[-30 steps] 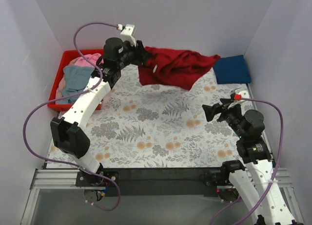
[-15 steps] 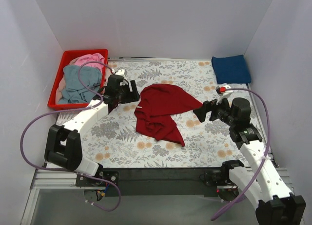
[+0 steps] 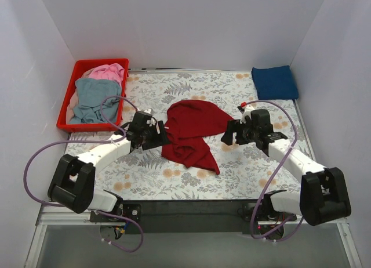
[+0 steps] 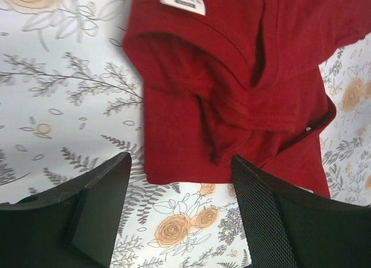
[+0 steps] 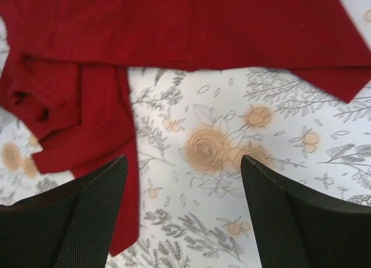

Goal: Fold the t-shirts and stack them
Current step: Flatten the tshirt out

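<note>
Both pincers open, nothing held. Left pincer (image 3: 162, 136) sits low over the counter (image 3: 174, 181) at the left edge of the dark red t-shirt (image 3: 191, 134), fingers apart; wrist view shows the shirt's bunched hem just ahead of the tips and the white neck label (image 4: 182, 0) face up. Right pincer (image 3: 227, 134) is at the shirt's right edge, fingers spread, with bare floral print between them. The shirt is crumpled mid-counter, not folded. Navy t-shirt (image 3: 275, 82) lies folded in the far right corner. Grey-blue t-shirt (image 3: 90, 97) and pink t-shirt (image 3: 107, 71) are heaped in the red basket (image 3: 95, 62), far left.
</note>
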Tool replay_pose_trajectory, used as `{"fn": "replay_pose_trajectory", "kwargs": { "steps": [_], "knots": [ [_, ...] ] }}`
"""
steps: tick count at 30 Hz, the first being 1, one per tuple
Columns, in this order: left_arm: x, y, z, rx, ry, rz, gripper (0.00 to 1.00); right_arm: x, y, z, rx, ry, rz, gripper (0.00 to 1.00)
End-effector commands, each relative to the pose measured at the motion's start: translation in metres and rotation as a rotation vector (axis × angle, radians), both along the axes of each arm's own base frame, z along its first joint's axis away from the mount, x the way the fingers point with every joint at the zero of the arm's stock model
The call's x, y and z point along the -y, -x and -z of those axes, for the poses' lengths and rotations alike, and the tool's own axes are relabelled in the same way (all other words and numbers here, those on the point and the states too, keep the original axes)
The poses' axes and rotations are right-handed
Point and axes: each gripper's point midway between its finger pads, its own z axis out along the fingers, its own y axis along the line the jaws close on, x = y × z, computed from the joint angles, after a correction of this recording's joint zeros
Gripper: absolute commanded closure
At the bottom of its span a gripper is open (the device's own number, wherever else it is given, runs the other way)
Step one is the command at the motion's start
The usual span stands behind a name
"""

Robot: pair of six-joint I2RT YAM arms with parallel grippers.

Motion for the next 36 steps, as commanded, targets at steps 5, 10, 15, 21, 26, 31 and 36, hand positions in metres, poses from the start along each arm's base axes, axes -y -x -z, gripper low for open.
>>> {"fn": "replay_pose_trajectory", "kwargs": {
  "steps": [5, 10, 15, 21, 26, 31, 36],
  "knots": [
    [0.020, 0.001, 0.012, -0.029, 0.002, 0.030, 0.32, -0.001, -0.067, -0.011, 0.137, 0.123, 0.014, 0.24],
    [0.021, 0.005, 0.023, -0.060, -0.024, 0.033, 0.32, -0.039, -0.069, 0.007, 0.119, 0.149, -0.144, 0.27],
    [0.018, 0.008, 0.034, -0.090, -0.059, 0.033, 0.32, -0.059, -0.078, 0.022, 0.115, 0.202, -0.191, 0.29],
    [0.016, 0.011, 0.046, -0.126, -0.091, 0.036, 0.37, -0.056, -0.082, 0.049, 0.081, 0.312, -0.152, 0.33],
    [0.018, 0.010, 0.051, -0.139, -0.108, 0.044, 0.44, -0.053, -0.076, 0.074, 0.028, 0.374, -0.151, 0.39],
    [0.021, 0.010, 0.059, -0.166, -0.116, 0.052, 0.55, -0.049, -0.078, 0.076, 0.027, 0.408, -0.132, 0.69],
    [0.036, 0.003, 0.068, -0.206, -0.090, 0.073, 0.80, -0.057, -0.094, 0.032, 0.133, 0.383, -0.143, 0.99]
  ]
}}
